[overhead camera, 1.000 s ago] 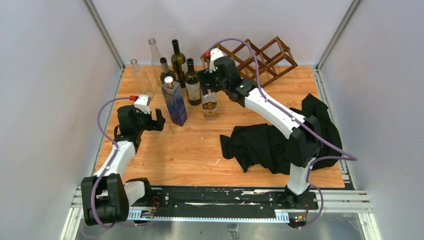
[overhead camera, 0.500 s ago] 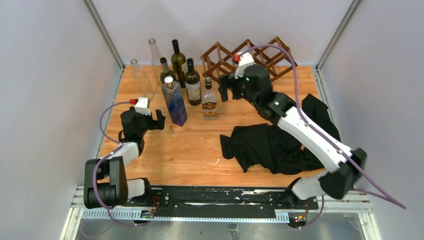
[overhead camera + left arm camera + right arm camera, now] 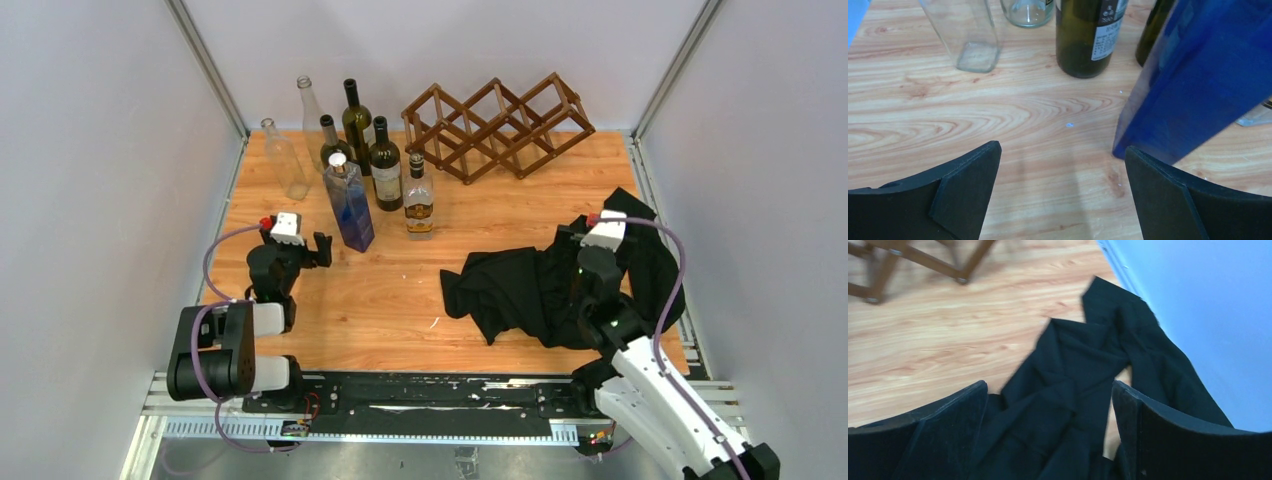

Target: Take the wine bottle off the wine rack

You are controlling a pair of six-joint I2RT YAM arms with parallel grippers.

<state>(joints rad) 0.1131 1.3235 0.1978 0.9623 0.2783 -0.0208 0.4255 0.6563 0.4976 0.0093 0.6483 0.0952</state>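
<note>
Dark-green wine bottle (image 3: 1083, 50) wears a pale label (image 3: 1105, 25), print unreadable.

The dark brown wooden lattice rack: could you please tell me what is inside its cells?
No bottle shows in the dark brown wooden lattice rack; only the light wooden table and grey wall show through its open cells. Its slats hide parts of the lower cells.

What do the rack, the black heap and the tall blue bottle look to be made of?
The wine rack: dark brown stained wood, going by its square slats joined in a lattice. The black heap: soft matte fabric, folded and creased. The tall blue bottle: probably glass, translucent blue with flat glossy sides; it could be plastic.
</note>
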